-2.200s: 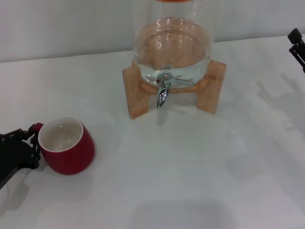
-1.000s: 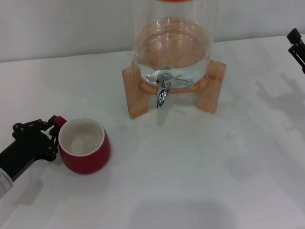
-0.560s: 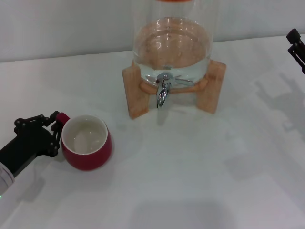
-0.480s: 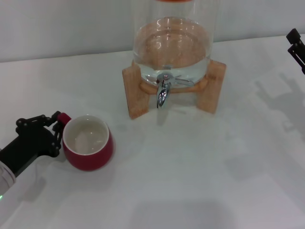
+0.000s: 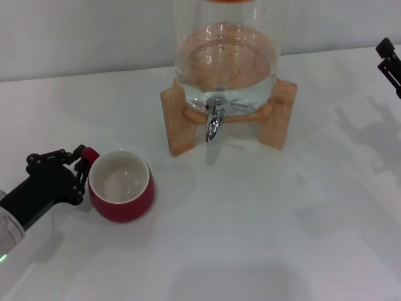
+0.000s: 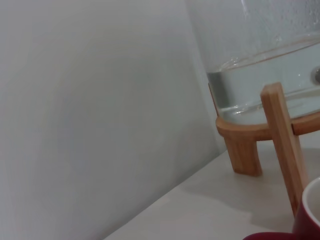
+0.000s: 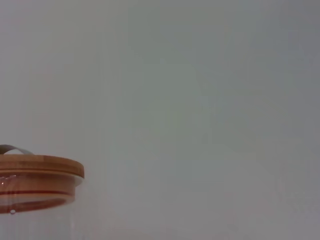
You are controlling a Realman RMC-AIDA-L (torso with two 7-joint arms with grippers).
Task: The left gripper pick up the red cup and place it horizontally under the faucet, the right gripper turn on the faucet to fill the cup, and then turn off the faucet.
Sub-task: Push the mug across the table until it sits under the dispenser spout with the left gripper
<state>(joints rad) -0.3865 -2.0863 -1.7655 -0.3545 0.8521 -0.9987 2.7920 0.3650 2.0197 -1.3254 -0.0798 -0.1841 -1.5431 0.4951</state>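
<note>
Dark red ceramic, squat and rounded with a white inside, the red cup (image 5: 122, 186) is held upright just above the white table (image 5: 263, 238) in the lower left of the head view. Its small loop handle points to the left of the frame, and the left gripper (image 5: 76, 171), a black two-finger claw on a white arm, has its fingers closed on this handle.

The relation that matters now is the line from the cup to the faucet (image 5: 214, 122), a small shiny chrome spigot on the clear glass dispenser (image 5: 227, 56) that sits on a wooden stand (image 5: 177, 122). The spout hangs up and to the right of the cup, well apart from it, near the middle of the frame. So the cup has to travel to the right and away from the robot, I think, and its open mouth, which faces upward, should end directly below the spout.

The right gripper (image 5: 390, 63), all black, waits at the upper right edge, far from the lever; its fingers are apart. The left arm is clearly the nearer one to the cup.
</note>
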